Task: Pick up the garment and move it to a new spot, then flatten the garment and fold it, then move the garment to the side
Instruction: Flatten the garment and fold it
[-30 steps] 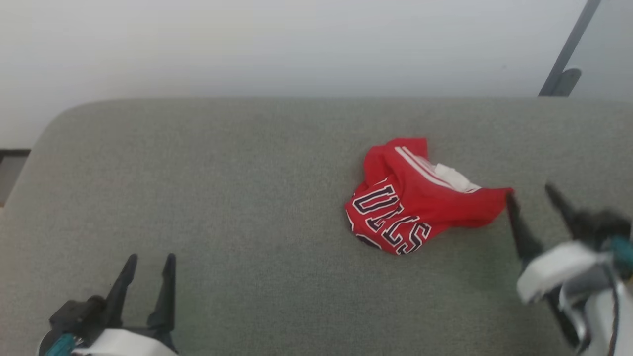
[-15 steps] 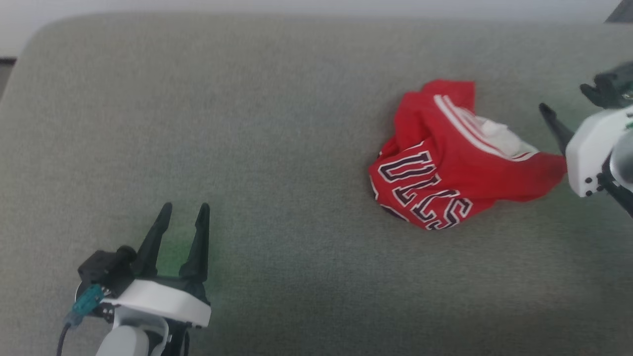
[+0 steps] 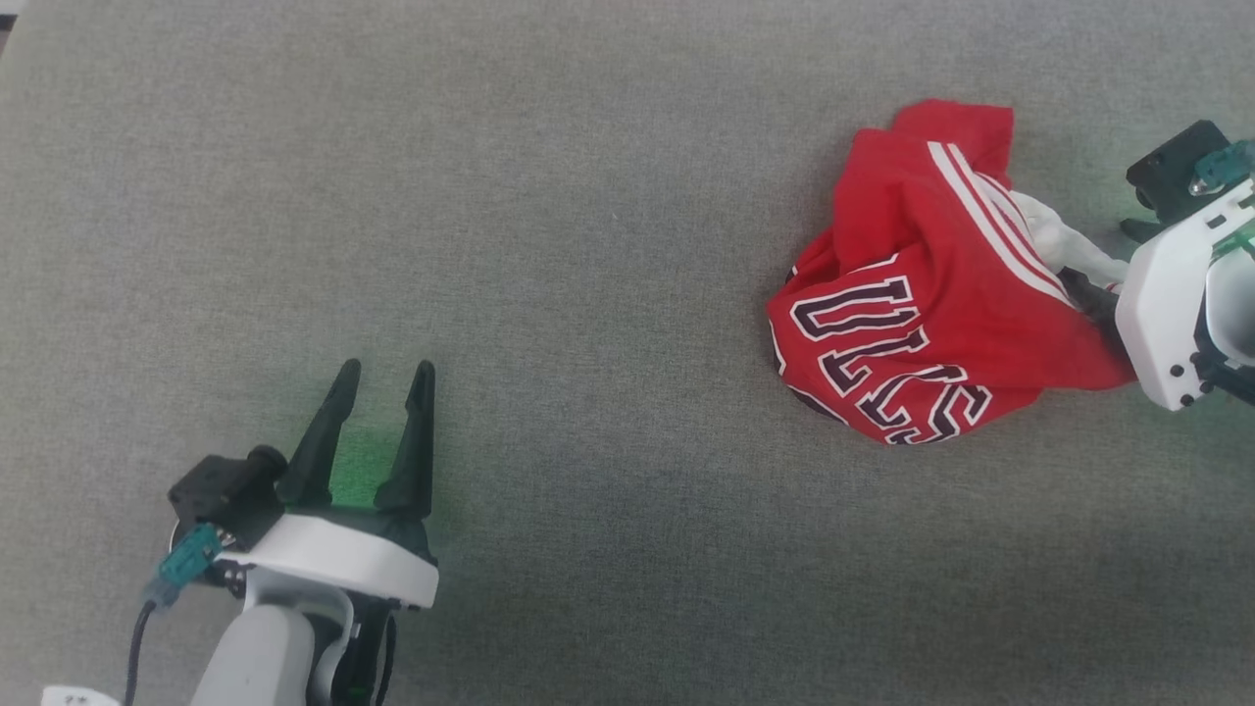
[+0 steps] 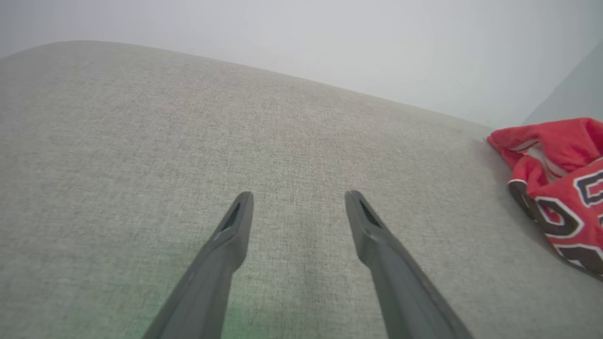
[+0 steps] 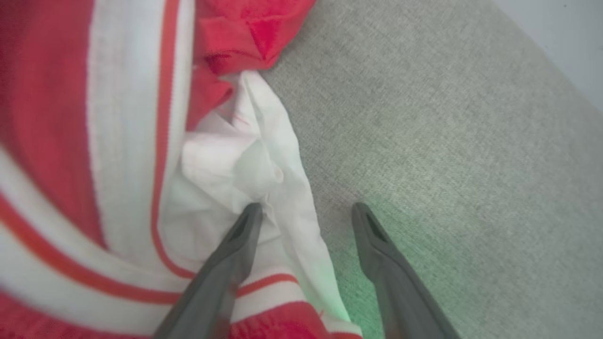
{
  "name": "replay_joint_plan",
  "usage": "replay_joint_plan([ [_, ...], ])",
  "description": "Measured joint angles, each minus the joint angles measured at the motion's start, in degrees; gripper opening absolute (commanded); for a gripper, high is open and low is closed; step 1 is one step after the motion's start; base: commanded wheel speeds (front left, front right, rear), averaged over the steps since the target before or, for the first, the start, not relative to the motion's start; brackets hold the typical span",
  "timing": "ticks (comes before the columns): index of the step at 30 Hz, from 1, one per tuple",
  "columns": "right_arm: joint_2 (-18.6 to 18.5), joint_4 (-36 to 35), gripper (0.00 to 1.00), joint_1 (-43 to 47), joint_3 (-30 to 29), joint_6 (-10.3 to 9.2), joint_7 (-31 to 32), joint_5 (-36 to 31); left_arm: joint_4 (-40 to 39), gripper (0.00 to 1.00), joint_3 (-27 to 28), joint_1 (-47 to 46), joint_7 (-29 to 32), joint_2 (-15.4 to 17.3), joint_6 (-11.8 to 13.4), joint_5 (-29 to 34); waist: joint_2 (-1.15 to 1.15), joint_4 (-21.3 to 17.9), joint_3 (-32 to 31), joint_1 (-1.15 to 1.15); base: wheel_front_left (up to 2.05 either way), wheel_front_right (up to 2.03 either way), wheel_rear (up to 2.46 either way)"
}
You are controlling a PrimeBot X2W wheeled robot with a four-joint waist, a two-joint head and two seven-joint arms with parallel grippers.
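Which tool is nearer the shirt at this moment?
Right. The right tool is at the shirt, open, one finger over its white sleeve. The left tool, open, sits far off to the shirt's left.

Right tool [image 5: 306, 207] is hovering w/ fingers spread wide at edge of crumpled garment [image 5: 47, 103]. View-left finger [image 5: 226, 268] is crossing the white sleeve cloth, the other is over the grey fabric surface [image 5: 447, 165]. Red-and-white striped trim is bunching at left; green glow is tinting cloth nr the tips.
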Motion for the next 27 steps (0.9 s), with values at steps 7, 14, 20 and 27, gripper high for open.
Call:
replay_joint_plan([
  [7,-0.74,0.26,0.0,-3.19,5.68,0.09,0.7,5.34,0.04,1.0,-0.83,-1.76,0.0,-0.16,0.0,-0.46,0.0,0.25,1.17,0.0,0.0,0.0,0.0],
  [14,-1.12,3.26,0.0,-4.26,6.54,0.18,-3.39,8.49,0.23,1.0,-0.75,-1.41,0.0,0.07,0.0,-0.82,0.0,-0.73,0.5,0.0,0.0,0.0,0.0],
  [20,-5.34,8.56,0.0,-1.6,1.07,0.07,-10.45,10.43,0.21,1.0,-1.0,-0.93,0.0,0.73,0.0,-1.04,0.0,-2.38,-0.75,0.0,0.0,0.0,0.0],
  [27,-5.3,17.38,0.0,4.6,-10.24,0.07,-19.08,15.9,-0.18,1.0,-1.26,-0.94,0.0,1.2,0.0,-1.04,0.0,-4.69,-0.82,0.0,0.0,0.0,0.0],
])
